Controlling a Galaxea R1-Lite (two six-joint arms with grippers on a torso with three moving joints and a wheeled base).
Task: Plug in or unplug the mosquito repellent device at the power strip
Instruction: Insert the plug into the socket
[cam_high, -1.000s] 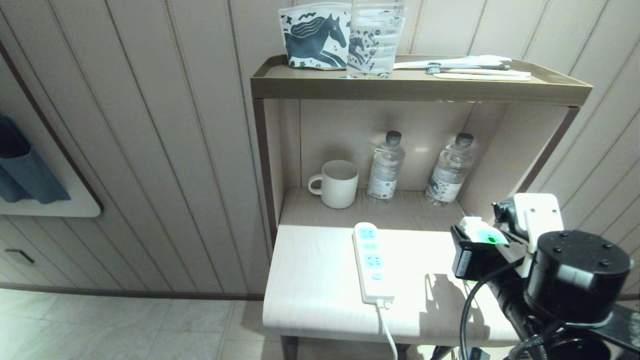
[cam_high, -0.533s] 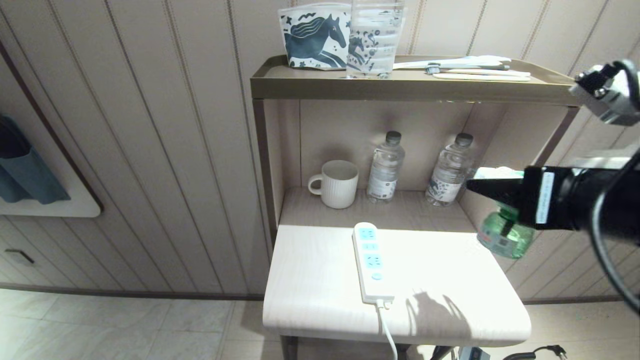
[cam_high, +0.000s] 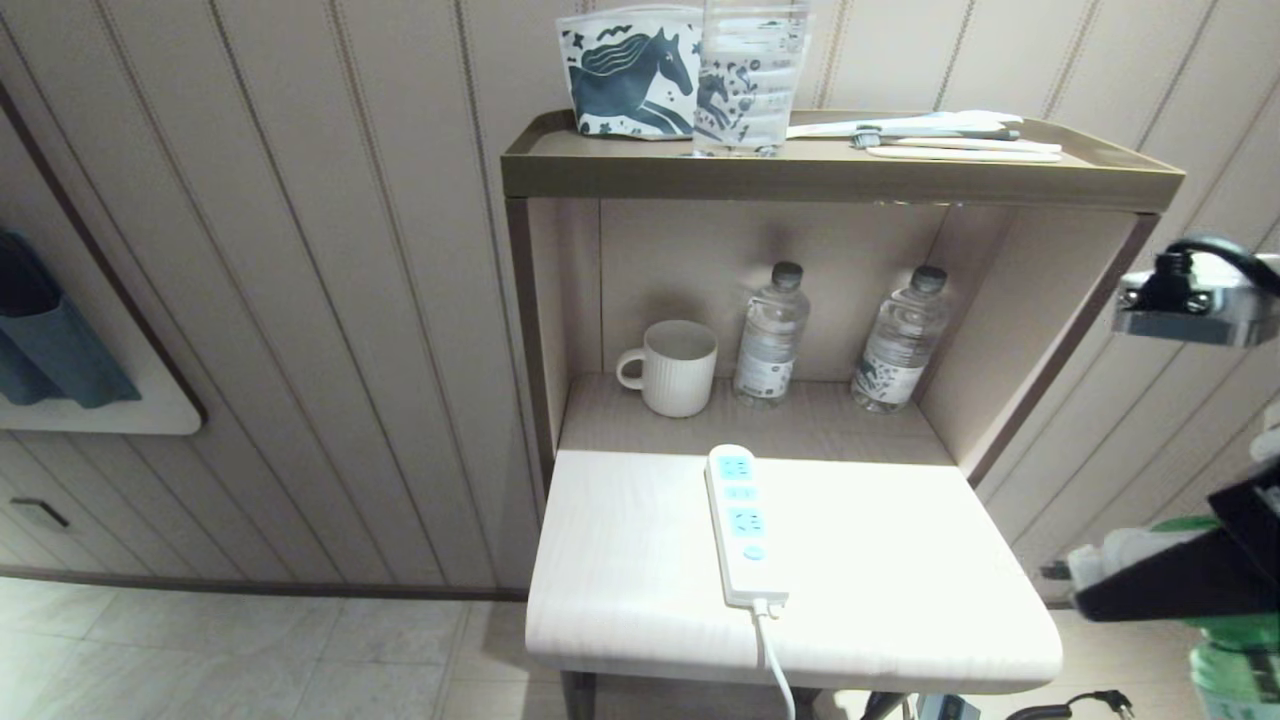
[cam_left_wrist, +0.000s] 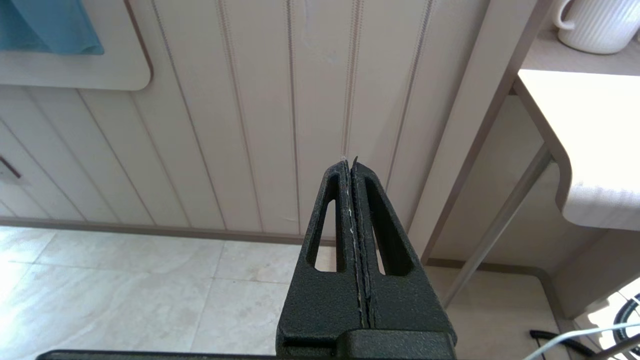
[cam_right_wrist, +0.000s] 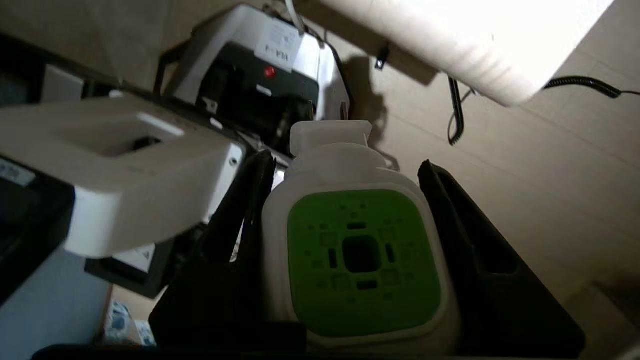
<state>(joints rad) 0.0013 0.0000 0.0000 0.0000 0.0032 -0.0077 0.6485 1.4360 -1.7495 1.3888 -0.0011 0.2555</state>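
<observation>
Pale grooved wall panelling is backing a small white counter (cam_high: 900, 560) with a tan shelf unit (cam_high: 840, 175) standing at its far edge. On the counter the power strip (cam_high: 742, 525) is lying lengthwise from twelve toward six o'clock, its pale blue sockets all empty and its white cord (cam_high: 775, 665) dropping over the near edge. In the niche behind it a white ribbed mug (cam_high: 675, 367) is sitting at eleven o'clock from the strip, with two clear water bottles (cam_high: 772, 335) standing at twelve and one o'clock.

Off the counter's edge at about four o'clock, the right gripper (cam_right_wrist: 345, 200) is hanging over the floor, its black fingers (cam_right_wrist: 465, 240) clamping the mosquito repellent device (cam_right_wrist: 362, 260) by its two white sides, the green-centred face turned to the wrist camera. In the head view the device's white body and green bottle are showing at the frame's right border, well apart from the strip.

Beside the counter's left side, the left gripper (cam_left_wrist: 352, 165) is pointing at the wall panelling above a tiled floor (cam_left_wrist: 125, 295), its fingers pressed together with nothing between them.
</observation>
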